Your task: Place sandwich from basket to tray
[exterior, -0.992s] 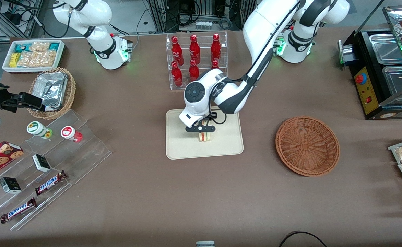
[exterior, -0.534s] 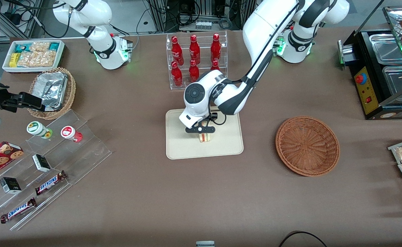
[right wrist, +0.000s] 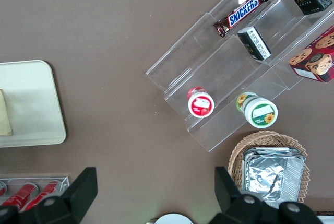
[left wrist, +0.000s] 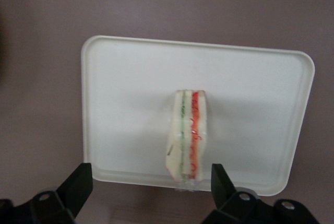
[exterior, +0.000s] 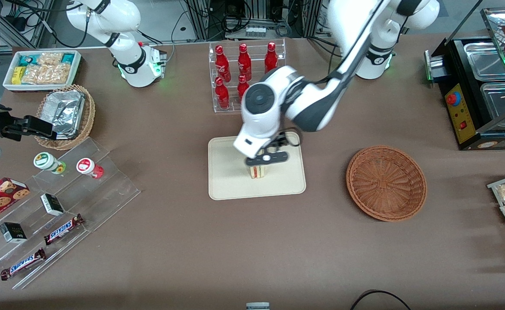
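Sandwich (left wrist: 188, 138): standing on edge on the tray (left wrist: 125, 78)
Gripper (exterior: 264, 162): above it, fingers wide, holding nothing; lift straight up so it stays standing

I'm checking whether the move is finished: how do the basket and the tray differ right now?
The basket is round, reddish-brown woven wicker; the tray is a flat, smooth, cream rectangle with rounded corners. The basket holds nothing, while the tray carries the sandwich, standing on edge. The gripper hovers open above the tray, apart from the sandwich; nothing is over the basket. Both rest on the brown table.
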Robot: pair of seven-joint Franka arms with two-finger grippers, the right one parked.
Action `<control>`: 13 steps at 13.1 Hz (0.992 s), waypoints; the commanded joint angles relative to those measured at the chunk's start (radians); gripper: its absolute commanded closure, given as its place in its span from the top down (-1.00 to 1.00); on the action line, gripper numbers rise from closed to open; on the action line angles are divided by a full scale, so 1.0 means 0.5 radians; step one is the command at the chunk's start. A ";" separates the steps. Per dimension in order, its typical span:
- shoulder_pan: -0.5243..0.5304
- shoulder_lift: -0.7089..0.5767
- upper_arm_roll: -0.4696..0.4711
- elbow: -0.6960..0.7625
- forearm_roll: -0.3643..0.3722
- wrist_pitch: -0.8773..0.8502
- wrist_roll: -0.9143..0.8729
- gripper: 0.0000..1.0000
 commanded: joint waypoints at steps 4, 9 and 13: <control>0.502 -0.648 -0.015 -0.487 -0.006 -0.175 0.523 0.99; 0.825 -0.891 -0.015 -0.564 -0.015 -0.445 1.180 0.99; 1.043 -0.974 -0.015 -0.567 -0.033 -0.565 1.625 0.99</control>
